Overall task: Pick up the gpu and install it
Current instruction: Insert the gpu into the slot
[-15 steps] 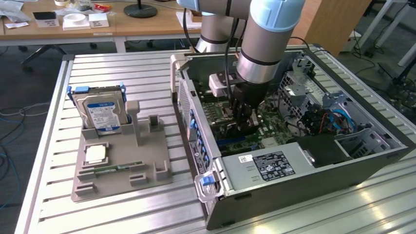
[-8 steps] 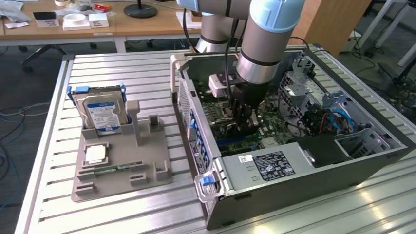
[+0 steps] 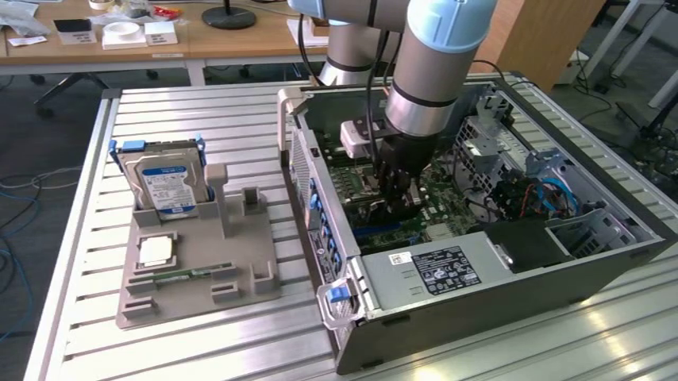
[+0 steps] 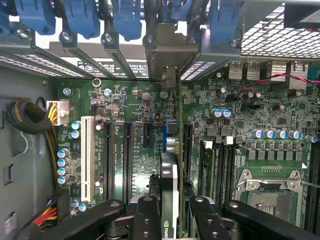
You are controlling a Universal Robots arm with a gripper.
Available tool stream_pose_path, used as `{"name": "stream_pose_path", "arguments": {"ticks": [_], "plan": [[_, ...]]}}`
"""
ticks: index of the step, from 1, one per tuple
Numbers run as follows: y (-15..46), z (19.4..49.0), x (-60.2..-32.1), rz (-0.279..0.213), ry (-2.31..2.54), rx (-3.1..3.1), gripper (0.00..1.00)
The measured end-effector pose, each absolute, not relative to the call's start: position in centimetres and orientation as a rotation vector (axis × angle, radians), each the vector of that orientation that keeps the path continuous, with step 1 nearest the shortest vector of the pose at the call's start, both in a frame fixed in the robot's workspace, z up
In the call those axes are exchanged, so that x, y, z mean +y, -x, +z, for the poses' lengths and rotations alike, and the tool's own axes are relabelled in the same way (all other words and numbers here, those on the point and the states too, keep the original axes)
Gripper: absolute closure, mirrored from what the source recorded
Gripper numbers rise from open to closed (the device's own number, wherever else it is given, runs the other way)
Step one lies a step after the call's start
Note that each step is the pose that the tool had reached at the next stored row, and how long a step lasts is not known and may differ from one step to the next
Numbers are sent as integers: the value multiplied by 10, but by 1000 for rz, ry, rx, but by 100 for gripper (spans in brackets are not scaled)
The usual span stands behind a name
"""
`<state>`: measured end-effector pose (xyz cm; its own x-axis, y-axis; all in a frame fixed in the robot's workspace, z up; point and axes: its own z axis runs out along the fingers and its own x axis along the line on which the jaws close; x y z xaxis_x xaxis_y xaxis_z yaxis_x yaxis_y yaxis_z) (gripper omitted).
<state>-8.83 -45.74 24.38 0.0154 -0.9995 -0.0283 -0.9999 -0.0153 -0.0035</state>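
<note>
I have my claw (image 4: 172, 217) clamped on the gpu (image 4: 169, 175), with a black finger (image 4: 147, 215) on either face of the card, which stands on edge over the motherboard (image 4: 135, 100). Its silver bracket (image 4: 167, 50) reaches the case's rear wall among the blue slot latches (image 4: 82, 17), and the card runs in line with a blue slot (image 4: 164, 137). A white slot (image 4: 86, 155) and black slots (image 4: 107, 160) lie on one side of it, RAM sticks (image 4: 207, 165) and the CPU socket (image 4: 267, 190) on the other.
</note>
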Motion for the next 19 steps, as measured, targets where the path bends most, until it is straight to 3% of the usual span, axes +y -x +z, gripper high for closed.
{"name": "stream_pose_path", "arguments": {"ticks": [19], "plan": [[88,250,-458,28,2220,2190,73]]}}
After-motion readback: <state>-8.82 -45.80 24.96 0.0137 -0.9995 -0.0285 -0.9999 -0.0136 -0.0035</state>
